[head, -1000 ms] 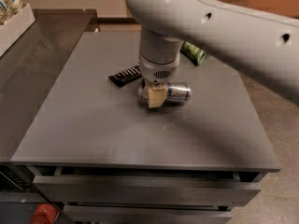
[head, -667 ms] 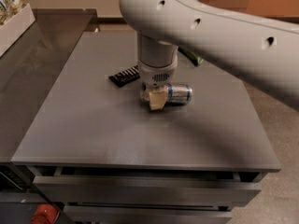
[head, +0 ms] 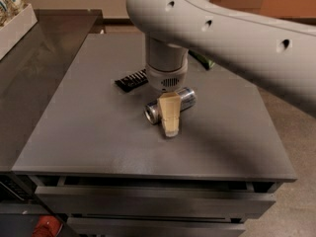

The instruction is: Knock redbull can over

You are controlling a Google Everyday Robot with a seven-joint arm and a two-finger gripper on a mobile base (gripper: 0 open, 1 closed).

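The redbull can [head: 183, 98] lies on its side on the grey table [head: 98, 132], near the middle, with its round top end pointing to the front left. My gripper [head: 171, 125] hangs straight down from the white arm, right over and in front of the can's middle, its tan tip near the table surface. The can's middle is hidden behind the gripper.
A flat black bar wrapper [head: 131, 80] lies just left and behind the can. A green object [head: 203, 61] peeks out behind the arm. A darker counter [head: 29, 78] adjoins on the left with a white tray [head: 17, 28]. Drawers [head: 148, 201] sit below the table's front edge.
The gripper has opened fully, and the can's left end now shows. The can stays lying on its side. The arm is about where it was.
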